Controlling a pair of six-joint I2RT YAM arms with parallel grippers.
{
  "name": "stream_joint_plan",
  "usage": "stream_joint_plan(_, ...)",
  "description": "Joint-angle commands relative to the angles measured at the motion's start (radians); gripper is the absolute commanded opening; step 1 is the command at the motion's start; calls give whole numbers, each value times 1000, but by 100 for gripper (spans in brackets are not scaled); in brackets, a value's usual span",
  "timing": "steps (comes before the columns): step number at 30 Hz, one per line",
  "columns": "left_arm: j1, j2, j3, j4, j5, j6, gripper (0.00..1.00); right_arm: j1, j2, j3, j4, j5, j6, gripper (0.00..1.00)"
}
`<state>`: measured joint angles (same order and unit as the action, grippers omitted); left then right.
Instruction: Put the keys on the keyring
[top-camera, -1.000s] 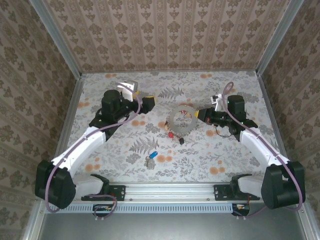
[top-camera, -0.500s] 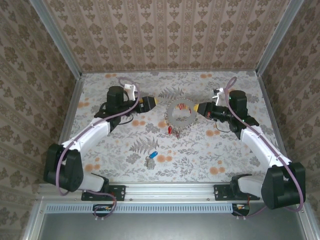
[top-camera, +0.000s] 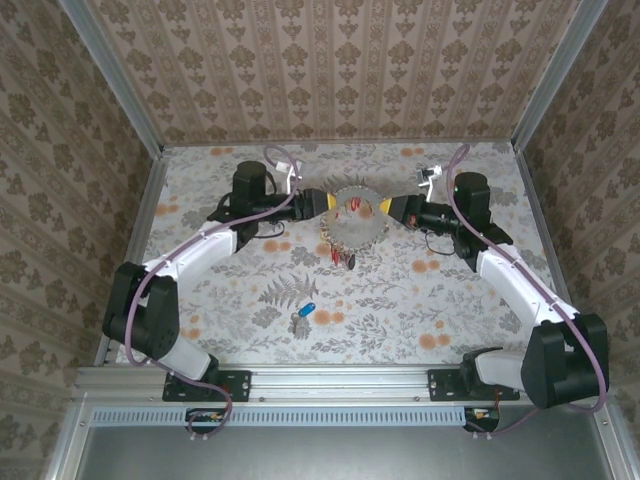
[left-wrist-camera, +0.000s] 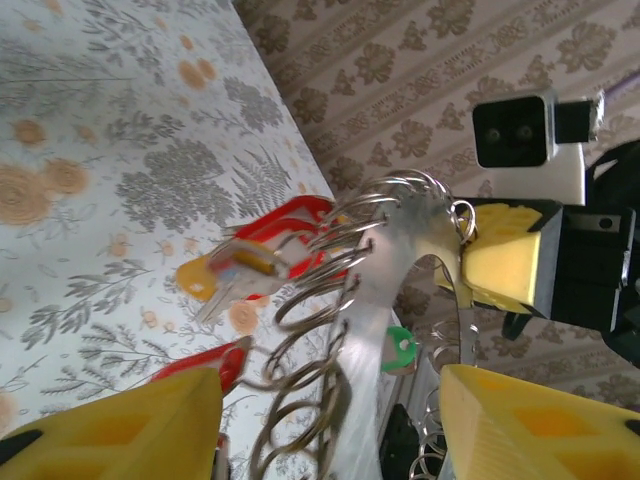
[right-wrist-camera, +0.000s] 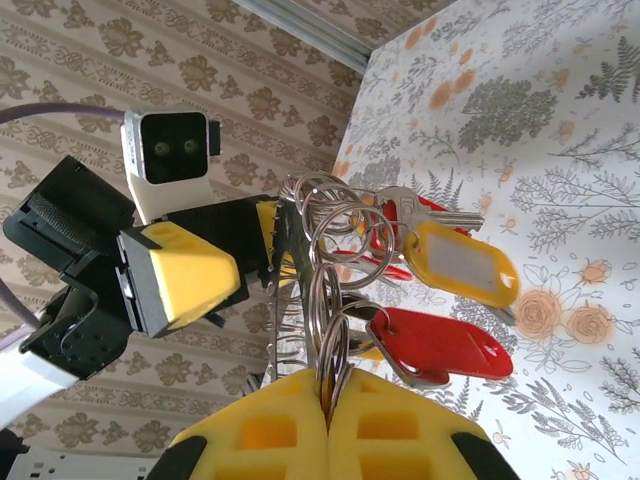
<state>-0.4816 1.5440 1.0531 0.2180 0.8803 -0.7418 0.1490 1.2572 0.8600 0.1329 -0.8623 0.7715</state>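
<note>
The keyring (top-camera: 352, 224), a wide metal ring fringed with small split rings and coloured tags, hangs above the table between both grippers. My right gripper (top-camera: 386, 208) (right-wrist-camera: 328, 385) is shut on split rings at its right edge. A red tag (right-wrist-camera: 445, 345) and a yellow tag (right-wrist-camera: 460, 265) dangle beside it. My left gripper (top-camera: 324, 203) (left-wrist-camera: 330, 400) straddles the ring's left edge (left-wrist-camera: 400, 260), jaws apart, pads clear of the metal. A green tag (left-wrist-camera: 400, 352) shows behind the band. The blue-headed key (top-camera: 307, 309) lies with silver keys (top-camera: 296, 322) on the table, near the front.
Patterned walls close in the table at the back and both sides. A metal rail (top-camera: 330, 380) carrying the arm bases runs along the near edge. Floral tabletop (top-camera: 420, 300) lies open around the loose keys.
My left arm has swung right to the keyring and its jaws have narrowed around the ring's edge. The right gripper has carried the ring up and towards the back wall.
</note>
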Motion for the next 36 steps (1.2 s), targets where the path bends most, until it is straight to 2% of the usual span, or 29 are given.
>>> stream_joint_plan(1,-4,7,36,32,38,-17,55,6,2,56,94,-57,27,0)
stream_joint_plan(5,-4,4,42,43,47,-27,39,7,14,63,96,-60,20,0)
stream_joint_plan(7,-3,-3,44,41,48,-29,25,7,21,64,86,-58,11,1)
stream_joint_plan(9,0,-12,47,40,47,-29,16,7,29,68,73,-58,5,2)
stream_joint_plan(11,3,-19,49,34,47,-28,12,7,34,69,54,-55,-8,5)
stream_joint_plan(13,9,-28,56,23,48,-22,0,6,32,70,19,-43,-33,7)
stream_joint_plan(15,16,-38,66,14,52,-12,0,5,17,69,-24,-14,-66,9)
stream_joint_plan(17,19,-53,75,3,55,6,0,4,-7,70,-87,30,-113,17)
stream_joint_plan(20,18,-85,91,-22,56,50,0,4,-62,70,-197,126,-201,23)
stream_joint_plan(21,18,-97,98,-36,50,70,0,4,-88,66,-228,162,-231,29)
stream_joint_plan(26,18,-148,143,-131,12,184,0,4,-208,31,-284,325,-335,39)
stream_joint_plan(28,18,-169,154,-159,-9,222,0,4,-265,-17,-235,393,-337,45)
stream_joint_plan(31,18,-199,157,-169,-36,257,0,4,-341,-115,-110,408,-344,49)
stream_joint_plan(36,19,-226,159,-182,-68,289,0,17,-407,-286,173,338,-416,40)
